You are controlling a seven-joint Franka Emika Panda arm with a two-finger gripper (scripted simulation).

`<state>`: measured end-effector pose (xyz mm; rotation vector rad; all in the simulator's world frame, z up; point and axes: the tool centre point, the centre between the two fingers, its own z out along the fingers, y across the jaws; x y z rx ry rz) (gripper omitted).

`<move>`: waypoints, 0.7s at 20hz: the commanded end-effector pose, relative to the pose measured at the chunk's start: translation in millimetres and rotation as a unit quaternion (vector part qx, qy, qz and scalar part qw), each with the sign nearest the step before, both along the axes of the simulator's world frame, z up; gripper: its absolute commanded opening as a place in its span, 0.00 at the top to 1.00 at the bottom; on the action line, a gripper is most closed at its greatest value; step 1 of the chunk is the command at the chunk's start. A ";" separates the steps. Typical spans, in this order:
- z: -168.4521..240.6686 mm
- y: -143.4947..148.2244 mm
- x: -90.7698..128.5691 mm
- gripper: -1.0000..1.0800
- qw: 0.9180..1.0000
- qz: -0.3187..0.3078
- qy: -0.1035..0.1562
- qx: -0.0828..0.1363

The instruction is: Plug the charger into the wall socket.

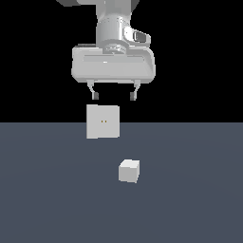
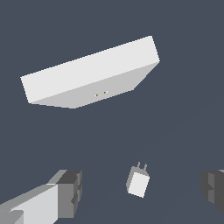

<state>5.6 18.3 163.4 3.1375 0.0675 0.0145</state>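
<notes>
The charger (image 1: 129, 171) is a small off-white cube lying on the grey floor, nearer the camera than the socket. In the wrist view the charger (image 2: 138, 182) shows two short prongs pointing toward the socket. The wall socket (image 1: 102, 121) is an upright white square plate with two tiny orange holes; it also shows in the wrist view (image 2: 94, 70). My gripper (image 1: 114, 96) hangs high above the floor, over the socket, open and empty. In the wrist view my gripper (image 2: 142, 192) has its fingertips (image 2: 70, 192) spread wide on either side of the charger, well above it.
A flat dark grey floor (image 1: 47, 190) spreads around both objects. Black background lies behind the socket.
</notes>
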 end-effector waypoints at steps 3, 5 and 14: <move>-0.3 -0.2 -0.4 0.04 1.000 -0.001 -0.001 0.000; -1.2 -0.7 -1.4 0.04 1.000 -0.002 -0.002 0.000; -13.4 -6.8 -14.6 0.04 1.000 -0.024 -0.021 -0.002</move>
